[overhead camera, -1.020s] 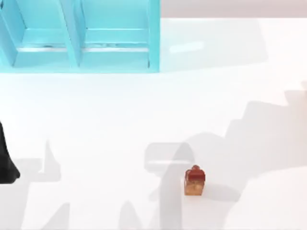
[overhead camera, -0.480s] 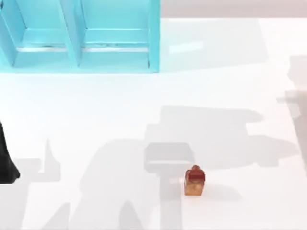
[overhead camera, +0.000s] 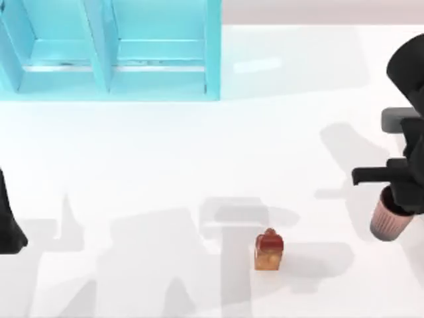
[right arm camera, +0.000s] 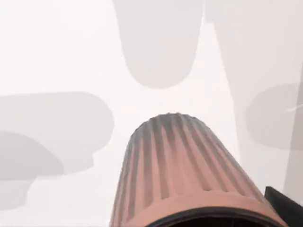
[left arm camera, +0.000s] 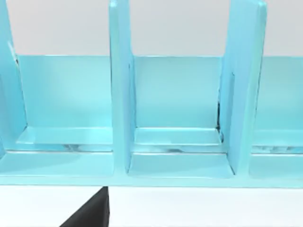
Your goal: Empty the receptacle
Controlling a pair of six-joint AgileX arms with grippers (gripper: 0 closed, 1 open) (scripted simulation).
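**Over the table's right edge, a ribbed cup arrives**

At the right side of the table, the right gripper (overhead camera: 397,199) has swung into the top view carrying a ribbed pink cup (overhead camera: 385,220), the receptacle of the task. Half a second ago that corner showed nothing but shadow. The cup hangs tipped, its closed base pointing down toward the white table (overhead camera: 199,152) and its dark rim up under the gripper; the right wrist view looks along its fluted wall (right arm camera: 175,170) to the bare tabletop beyond. The fingers are hidden behind the arm's dark body, so the grip is judged from the cup hanging with it. A small red-and-tan block (overhead camera: 268,250) sits unmoved near the front centre, well apart from the cup. It was there before the cup came into view, but whether it came from the cup cannot be told. The left arm (overhead camera: 8,218) is parked at the left edge, its wrist camera facing the turquoise shelf (overhead camera: 112,59). By this showing, the cup now stands over open table, ready for tipping out.
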